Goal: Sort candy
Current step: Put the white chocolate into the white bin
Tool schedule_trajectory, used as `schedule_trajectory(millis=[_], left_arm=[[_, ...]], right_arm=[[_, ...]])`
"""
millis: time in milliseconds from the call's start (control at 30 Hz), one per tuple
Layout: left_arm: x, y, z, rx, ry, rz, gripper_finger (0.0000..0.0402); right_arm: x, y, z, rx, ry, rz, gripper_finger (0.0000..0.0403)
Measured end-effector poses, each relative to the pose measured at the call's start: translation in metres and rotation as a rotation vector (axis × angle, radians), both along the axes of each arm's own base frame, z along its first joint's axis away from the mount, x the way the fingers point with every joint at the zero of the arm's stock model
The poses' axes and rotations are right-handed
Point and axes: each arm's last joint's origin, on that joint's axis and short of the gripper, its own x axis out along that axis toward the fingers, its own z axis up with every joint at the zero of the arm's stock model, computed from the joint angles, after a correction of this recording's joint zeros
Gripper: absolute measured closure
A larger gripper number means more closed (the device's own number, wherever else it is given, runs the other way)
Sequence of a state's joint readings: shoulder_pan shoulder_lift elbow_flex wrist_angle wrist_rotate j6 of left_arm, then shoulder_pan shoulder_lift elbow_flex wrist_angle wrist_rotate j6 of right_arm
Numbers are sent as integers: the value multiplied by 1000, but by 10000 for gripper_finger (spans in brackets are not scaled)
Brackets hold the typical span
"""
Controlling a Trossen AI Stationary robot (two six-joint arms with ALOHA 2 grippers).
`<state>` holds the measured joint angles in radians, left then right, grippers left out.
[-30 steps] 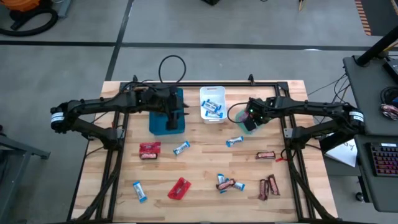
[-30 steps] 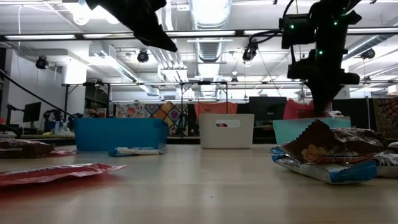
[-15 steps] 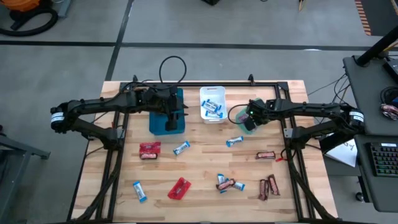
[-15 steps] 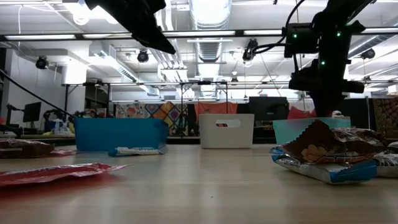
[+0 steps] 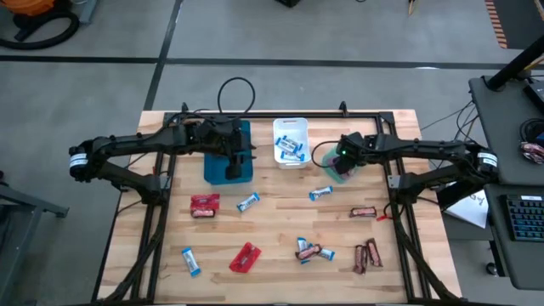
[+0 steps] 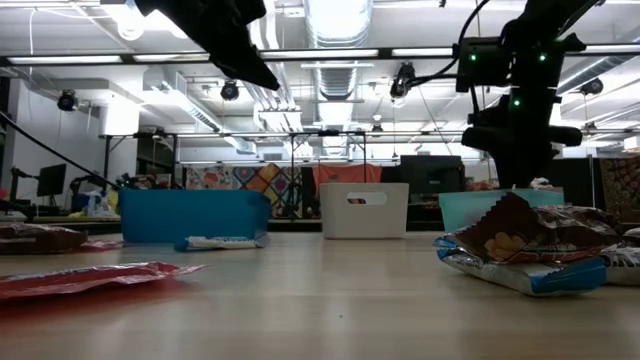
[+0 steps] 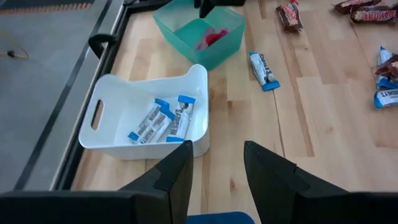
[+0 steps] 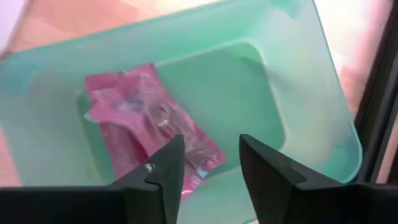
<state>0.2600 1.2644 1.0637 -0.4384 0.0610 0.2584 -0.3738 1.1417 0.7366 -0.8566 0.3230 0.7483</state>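
Note:
A pink packet (image 8: 149, 134) of candy lies flat on the floor of the green tray (image 8: 292, 93), which stands at the table's far right (image 5: 326, 171). My right gripper (image 8: 211, 148) hangs open just above that tray (image 5: 342, 160), pointing steeply down, its fingers clear of the packet. My left gripper (image 7: 217, 152) is open and holds nothing above the blue tray (image 5: 228, 172). Blue-and-white bars (image 7: 163, 121) lie in the white tray (image 5: 290, 127). More candy is strewn over the near half of the table: a red packet (image 5: 204, 204), a blue-and-white bar (image 5: 247, 201) and a brown bar (image 5: 363, 212).
The three trays stand in a row along the far side. Loose pieces lie at the near left (image 5: 190, 261), the near middle (image 5: 245, 257) and the near right (image 5: 367, 255), and a small cluster (image 5: 310, 252) sits between them. A black frame rail (image 5: 280, 115) runs behind the trays.
In the low view, a red packet showed at my right gripper above the green tray's rim. It has since sunk out of sight behind that rim. My left arm has kept still.

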Motion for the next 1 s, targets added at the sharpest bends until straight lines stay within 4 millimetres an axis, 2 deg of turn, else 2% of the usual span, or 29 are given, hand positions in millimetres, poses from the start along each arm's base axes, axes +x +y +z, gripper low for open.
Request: schedule_trajectory(millis=[267,433,567,767,1000], left_arm=[[-1,-6,-11,-94,34,41,274],[-1,-18,-24,-142,53,32,274],[1,-26,-28,-166,42,23,274],[4,-35,-27,-185,12,3,274],[8,-47,-35,-204,-38,-24,274]], right_arm=[[13,-2,27,-30,-60,136,260],[24,7,42,7,-92,368,271],[32,22,50,43,-117,609,274],[42,53,52,12,-94,875,262],[57,82,36,-37,7,1025,212]])
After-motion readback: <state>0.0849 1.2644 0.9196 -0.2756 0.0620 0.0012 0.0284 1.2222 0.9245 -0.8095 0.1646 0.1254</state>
